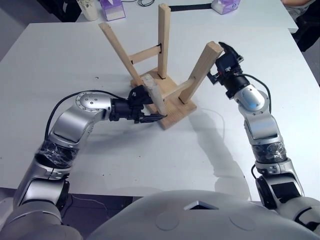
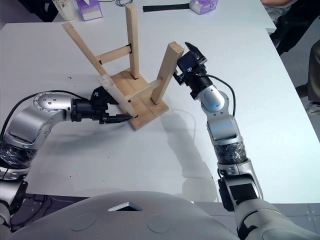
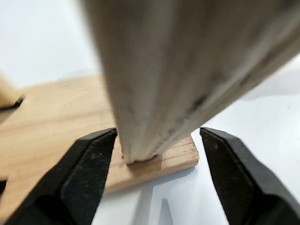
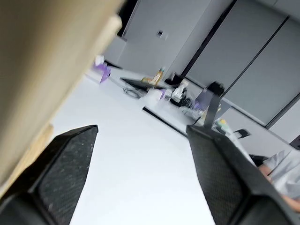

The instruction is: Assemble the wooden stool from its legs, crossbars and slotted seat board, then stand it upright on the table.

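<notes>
- Stool (image 1: 165, 100), inverted: seat board (image 1: 176, 111) on tabletop (image 1: 60, 65), square pale-wood legs (image 1: 163, 40) up.
- My left gripper (image 1: 156, 117), released, straddles the near leg (image 1: 152, 92) at its base; contact unclear.
- My right gripper (image 1: 226, 50), released, beside the right-hand leg (image 1: 202, 70) top.

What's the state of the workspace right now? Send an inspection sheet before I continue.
Surface: white table, carrying the stool.
Job's things: stool upside down, seat board flat on the table, four legs pointing up, crossbars fitted between them.
Clutter: two purple boxes, white cup and black strap beyond the far edge.
Grippers: left gripper jaws open around the nearest leg at its base; right gripper jaws open beside the right leg near its top.
Cables: black cable along each arm.
Surroundings: second table behind; grey wall panels.
</notes>
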Controlling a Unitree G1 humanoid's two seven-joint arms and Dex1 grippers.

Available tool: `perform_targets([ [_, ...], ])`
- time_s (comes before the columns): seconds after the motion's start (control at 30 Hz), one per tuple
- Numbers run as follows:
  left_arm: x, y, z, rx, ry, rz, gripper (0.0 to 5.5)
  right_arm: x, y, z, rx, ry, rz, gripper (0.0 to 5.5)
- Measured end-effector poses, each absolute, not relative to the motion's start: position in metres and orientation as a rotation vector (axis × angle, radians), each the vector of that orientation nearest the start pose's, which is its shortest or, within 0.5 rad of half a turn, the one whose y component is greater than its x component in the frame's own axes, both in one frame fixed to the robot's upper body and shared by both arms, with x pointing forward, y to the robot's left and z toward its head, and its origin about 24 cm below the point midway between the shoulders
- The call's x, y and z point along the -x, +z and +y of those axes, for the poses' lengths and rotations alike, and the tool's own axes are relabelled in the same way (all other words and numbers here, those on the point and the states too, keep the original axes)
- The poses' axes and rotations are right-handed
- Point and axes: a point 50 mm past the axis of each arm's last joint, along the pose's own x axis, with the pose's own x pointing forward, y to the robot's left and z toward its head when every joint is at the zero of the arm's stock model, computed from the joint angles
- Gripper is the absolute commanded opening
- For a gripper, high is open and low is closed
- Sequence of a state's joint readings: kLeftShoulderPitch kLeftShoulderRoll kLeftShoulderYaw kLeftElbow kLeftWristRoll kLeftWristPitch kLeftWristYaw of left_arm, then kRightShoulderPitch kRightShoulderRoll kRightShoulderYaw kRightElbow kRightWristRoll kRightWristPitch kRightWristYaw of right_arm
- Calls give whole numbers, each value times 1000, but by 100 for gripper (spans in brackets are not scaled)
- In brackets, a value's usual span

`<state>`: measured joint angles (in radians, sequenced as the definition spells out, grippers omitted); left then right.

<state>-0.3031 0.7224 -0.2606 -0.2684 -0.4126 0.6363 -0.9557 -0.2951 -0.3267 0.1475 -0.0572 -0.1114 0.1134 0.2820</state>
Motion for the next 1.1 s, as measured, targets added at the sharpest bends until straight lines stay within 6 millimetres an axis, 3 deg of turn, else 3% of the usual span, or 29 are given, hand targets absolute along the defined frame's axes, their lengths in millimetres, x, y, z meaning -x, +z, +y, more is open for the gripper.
perform_targets([
  [0.27, -235, 126, 139, -217, -1359, 331, 366, -304, 104, -180, 537, 317, -69, 350],
  [0.5, -223, 115, 116, -141, -1410, 338, 366, -304, 99, -185, 596, 321, -35, 350],
  [0.6, -226, 114, 113, -114, -1358, 321, 366, -294, 83, -191, 682, 373, 42, 350],
  [0.67, -224, 114, 127, -124, -1317, 329, 366, -283, 73, -196, 707, 405, 91, 350],
  [0.77, -206, 110, 172, -134, -1243, 395, 366, -262, 73, -206, 701, 436, 137, 350],
  [0.9, -189, 96, 225, -143, -1087, 477, 317, -229, 90, -211, 489, 485, 176, 299],
  [1.0, -205, 84, 261, -226, -858, 482, 297, -208, 92, -207, 367, 571, 247, 280],
  [1.1, -237, 78, 288, -360, -620, 397, 297, -191, 80, -202, 348, 697, 375, 280],
])
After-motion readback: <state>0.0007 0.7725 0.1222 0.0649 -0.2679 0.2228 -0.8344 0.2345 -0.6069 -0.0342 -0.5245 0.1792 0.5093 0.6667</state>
